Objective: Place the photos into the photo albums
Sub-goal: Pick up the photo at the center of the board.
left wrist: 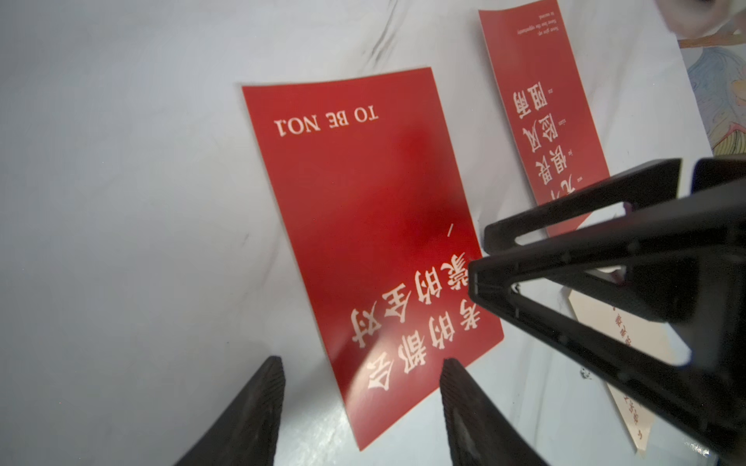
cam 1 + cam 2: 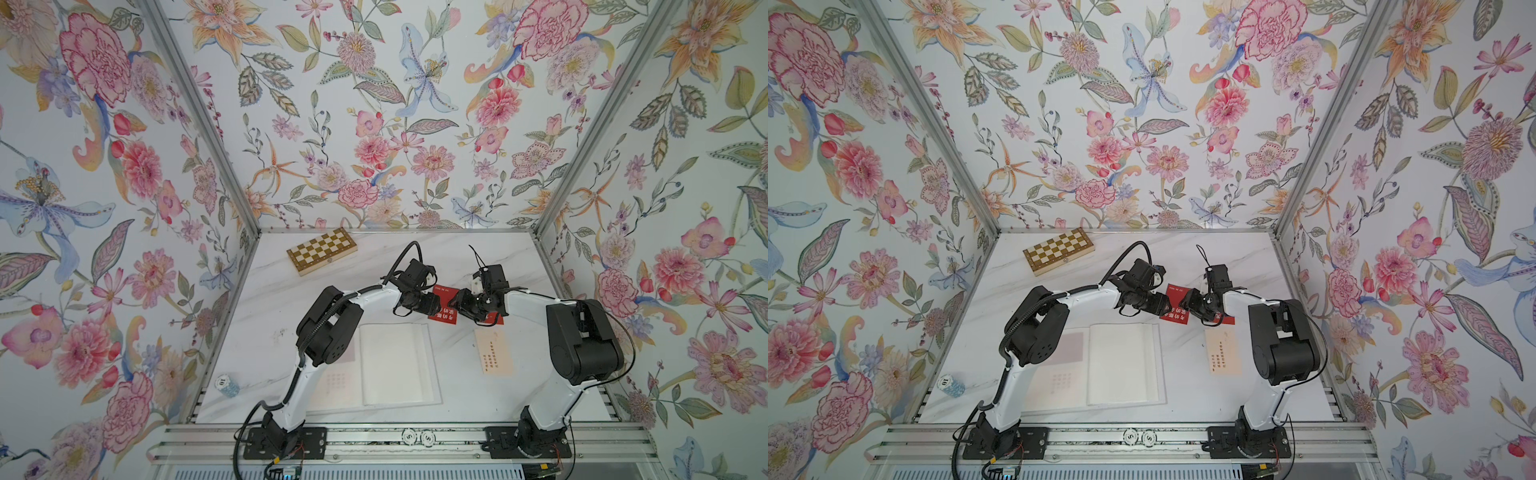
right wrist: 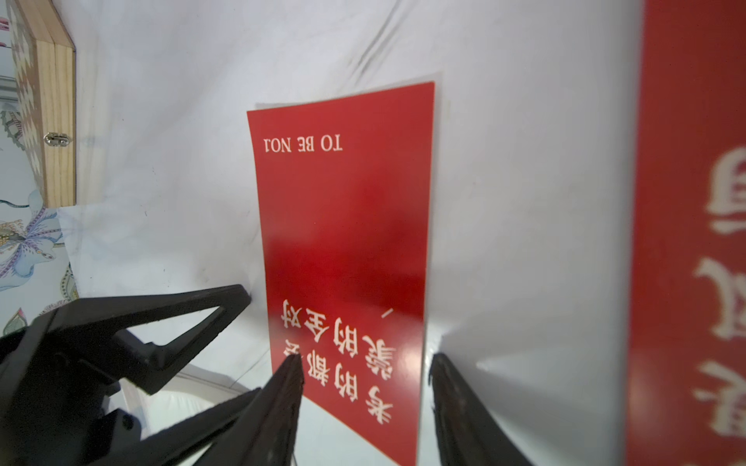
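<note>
Your album (image 2: 395, 365) lies open on the bench (image 2: 266, 299), toward the front. A card (image 2: 494, 353) lies right of it, a second card (image 1: 363, 226) and third card (image 1: 541, 101) side by side behind, and the chessboard (image 2: 322, 250) back-left.

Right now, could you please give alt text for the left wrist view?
A red rectangular card with white print lies flat on the white marble table, between the open left gripper and the open right gripper. A second red card lies beside it.

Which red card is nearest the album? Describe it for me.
Find the open album on the marble table. Just past its far right corner lies a red card. It alone reads TO BE NO.1; the red card beside it does not.
</note>
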`<state>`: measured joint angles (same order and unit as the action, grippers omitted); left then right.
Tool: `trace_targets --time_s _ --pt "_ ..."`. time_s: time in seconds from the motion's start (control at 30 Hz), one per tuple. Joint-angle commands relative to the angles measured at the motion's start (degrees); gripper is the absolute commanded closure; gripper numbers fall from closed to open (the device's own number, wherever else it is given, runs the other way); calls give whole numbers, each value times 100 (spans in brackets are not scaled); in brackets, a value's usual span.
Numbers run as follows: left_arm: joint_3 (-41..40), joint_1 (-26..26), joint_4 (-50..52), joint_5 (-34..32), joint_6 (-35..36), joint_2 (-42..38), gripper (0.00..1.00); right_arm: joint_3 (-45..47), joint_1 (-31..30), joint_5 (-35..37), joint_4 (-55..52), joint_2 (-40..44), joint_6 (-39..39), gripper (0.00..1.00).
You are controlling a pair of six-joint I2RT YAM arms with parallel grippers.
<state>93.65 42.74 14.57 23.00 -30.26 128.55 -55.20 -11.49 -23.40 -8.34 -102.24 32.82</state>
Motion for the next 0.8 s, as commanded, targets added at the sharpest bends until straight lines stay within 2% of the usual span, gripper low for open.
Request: trace_targets --time_s 0.0,0.4,0.77 --pt "-92 77 29 122 -84 209 41 -24 8 -32 -115 -245 33 48" --pt "-85 99 20 152 -51 189 56 -79 32 -411 107 -193 73 58" --pt "-236 86 -15 113 -34 70 56 137 103 -1098 751 91 473 63"
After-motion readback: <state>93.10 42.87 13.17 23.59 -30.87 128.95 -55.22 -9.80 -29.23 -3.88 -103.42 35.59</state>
